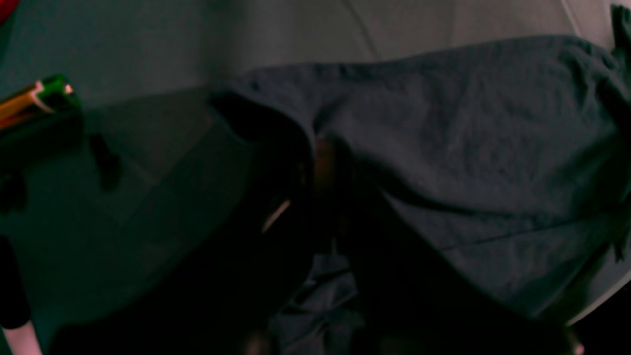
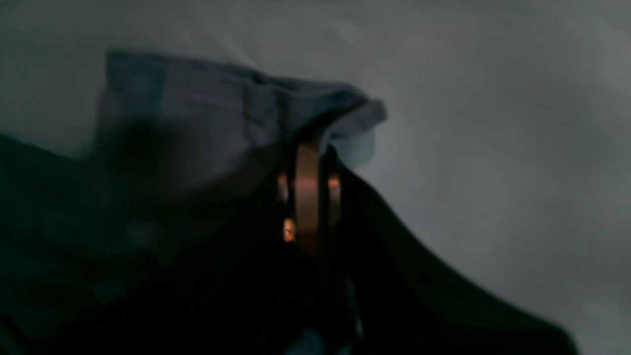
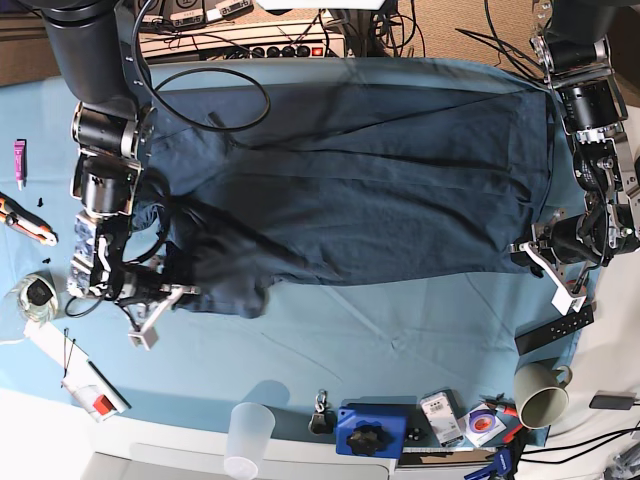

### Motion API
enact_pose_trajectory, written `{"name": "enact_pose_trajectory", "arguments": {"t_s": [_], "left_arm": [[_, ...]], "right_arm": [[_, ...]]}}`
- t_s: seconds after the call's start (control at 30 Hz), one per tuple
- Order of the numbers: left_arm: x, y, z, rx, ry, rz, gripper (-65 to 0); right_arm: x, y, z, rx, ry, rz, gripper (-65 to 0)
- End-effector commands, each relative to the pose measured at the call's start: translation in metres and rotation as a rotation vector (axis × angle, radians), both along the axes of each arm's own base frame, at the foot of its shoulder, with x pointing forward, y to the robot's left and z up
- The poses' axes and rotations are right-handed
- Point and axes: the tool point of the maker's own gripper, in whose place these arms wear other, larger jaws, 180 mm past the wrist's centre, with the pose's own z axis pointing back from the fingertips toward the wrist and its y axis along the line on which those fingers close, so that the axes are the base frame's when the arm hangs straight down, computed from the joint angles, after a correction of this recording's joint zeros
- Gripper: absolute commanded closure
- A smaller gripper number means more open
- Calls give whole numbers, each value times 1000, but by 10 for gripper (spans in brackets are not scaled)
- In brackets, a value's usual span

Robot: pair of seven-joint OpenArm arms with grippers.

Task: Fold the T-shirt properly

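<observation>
The dark navy T-shirt [image 3: 350, 180] lies spread across the sky-blue table cloth [image 3: 380, 340], bunched and wrinkled at its left end. My right gripper [image 3: 168, 293], on the left of the base view, is shut on the shirt's lower left edge. The right wrist view shows its fingers [image 2: 308, 197] pinching a lifted fold of the fabric [image 2: 222, 113]. My left gripper [image 3: 528, 252], on the right of the base view, is shut on the shirt's lower right corner. In the left wrist view the cloth [image 1: 468, 138] drapes away from the pinch point of that gripper [image 1: 323, 158].
A mug [image 3: 540, 395], a black bar [image 3: 555, 330], a blue box [image 3: 370, 430] and a plastic cup [image 3: 250, 430] stand along the front edge. A tape roll [image 3: 35, 295], an orange tool [image 3: 25, 220] and a pen [image 3: 20, 160] lie at the left. Cables [image 3: 210, 90] overlap the shirt's back left.
</observation>
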Motion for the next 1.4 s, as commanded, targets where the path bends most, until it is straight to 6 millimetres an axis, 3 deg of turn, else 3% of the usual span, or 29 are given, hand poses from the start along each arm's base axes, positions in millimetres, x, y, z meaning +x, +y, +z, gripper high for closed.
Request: {"name": "enact_pose_trajectory", "arguments": {"t_s": [0.0, 0.2, 0.4, 0.57, 0.77, 0.97, 1.13, 1.37], "left_arm": [[12, 6, 18, 8, -62, 4, 0], [12, 6, 19, 8, -61, 3, 0], [6, -9, 23, -41, -65, -80, 0], [9, -13, 38, -35, -117, -120, 0], [6, -9, 46, -6, -138, -131, 0], [-16, -4, 30, -6, -88, -122, 0], [-35, 13, 37, 22, -131, -80, 0], [-61, 14, 36, -45, -153, -97, 0]], "right_arm": [[24, -6, 37, 6, -107, -10, 0], [27, 1, 69, 78, -181, 15, 0], [17, 2, 69, 141, -147, 10, 0], [-5, -2, 62, 180, -165, 21, 0], [-35, -18, 77, 165, -268, -8, 0], [-67, -21, 84, 105, -330, 27, 0], [-86, -13, 87, 114, -358, 54, 0], [-109, -20, 92, 121, -376, 35, 0]]}}
